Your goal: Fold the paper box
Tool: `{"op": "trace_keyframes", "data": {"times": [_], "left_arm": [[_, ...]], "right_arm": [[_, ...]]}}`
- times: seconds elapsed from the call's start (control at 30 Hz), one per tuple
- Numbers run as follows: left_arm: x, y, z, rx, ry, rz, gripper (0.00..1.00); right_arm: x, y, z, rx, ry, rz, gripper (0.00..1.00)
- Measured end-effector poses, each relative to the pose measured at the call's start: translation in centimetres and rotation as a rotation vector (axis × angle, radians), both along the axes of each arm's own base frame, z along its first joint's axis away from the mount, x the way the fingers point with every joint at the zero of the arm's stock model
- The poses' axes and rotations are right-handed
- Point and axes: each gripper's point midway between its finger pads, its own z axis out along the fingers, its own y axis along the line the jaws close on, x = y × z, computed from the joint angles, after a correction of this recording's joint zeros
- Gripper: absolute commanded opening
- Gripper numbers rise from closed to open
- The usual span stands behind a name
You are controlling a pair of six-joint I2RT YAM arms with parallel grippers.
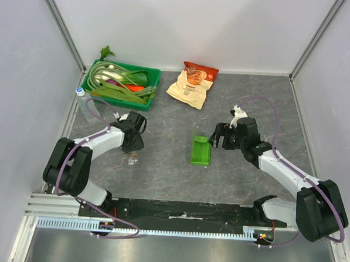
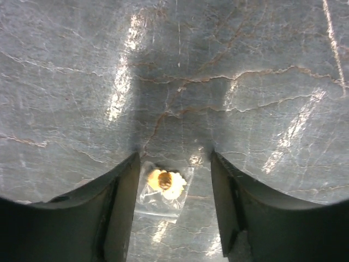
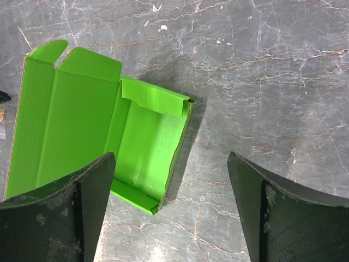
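Observation:
The paper box (image 1: 201, 150) lies on the grey marble table near the middle, bright lime green, with its lid flap standing upright and its tray part facing up. In the right wrist view the paper box (image 3: 82, 120) fills the left half, one end flap bent inward. My right gripper (image 1: 217, 139) hovers at the box's right side. This right gripper (image 3: 169, 161) is open, its left finger over the box's tray and its right finger over bare table. My left gripper (image 1: 133, 151) is well left of the box. The left gripper (image 2: 174, 158) is open, gripping nothing.
A small clear bag (image 2: 163, 184) with a yellow-brown bit inside lies on the table between the left fingers. At the back stand a green tray of vegetables (image 1: 148, 101) and a beige-and-red snack bag (image 1: 193, 84). A plastic bottle (image 1: 84, 101) stands by the left wall.

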Motion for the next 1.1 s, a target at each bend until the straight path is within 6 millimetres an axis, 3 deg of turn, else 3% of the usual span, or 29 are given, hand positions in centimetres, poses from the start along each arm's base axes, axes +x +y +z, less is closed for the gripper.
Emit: {"op": "trace_keyframes", "data": {"times": [0.17, 0.23, 0.27, 0.47, 0.67, 0.93, 1.1], "left_arm": [[-0.5, -0.2, -0.1, -0.029, -0.013, 0.021, 0.43], [-0.9, -0.1, -0.1, -0.035, -0.017, 0.025, 0.50], [-1.2, 0.0, -0.1, -0.037, -0.016, 0.024, 0.60], [-3.3, -0.1, 0.1, -0.028, 0.015, -0.003, 0.74], [-4.8, -1.1, 0.8, -0.027, 0.022, -0.054, 0.76], [-4.9, -1.8, -0.2, -0.031, 0.058, -0.071, 0.64], [-4.5, -2.1, -0.3, -0.036, 0.049, -0.074, 0.40]], "right_arm": [[-0.1, -0.1, -0.1, -0.018, -0.003, 0.015, 0.91], [-0.1, -0.1, -0.1, -0.017, -0.004, 0.020, 0.92], [-0.1, 0.0, -0.1, -0.016, -0.004, 0.023, 0.92], [-0.3, 0.2, 0.0, -0.008, -0.001, 0.035, 0.92], [-0.3, 0.3, 0.1, -0.005, -0.003, 0.038, 0.92], [-0.3, 0.3, 1.1, 0.009, -0.030, 0.040, 0.92], [-0.4, 0.3, 1.7, 0.014, -0.045, 0.040, 0.92]]}}
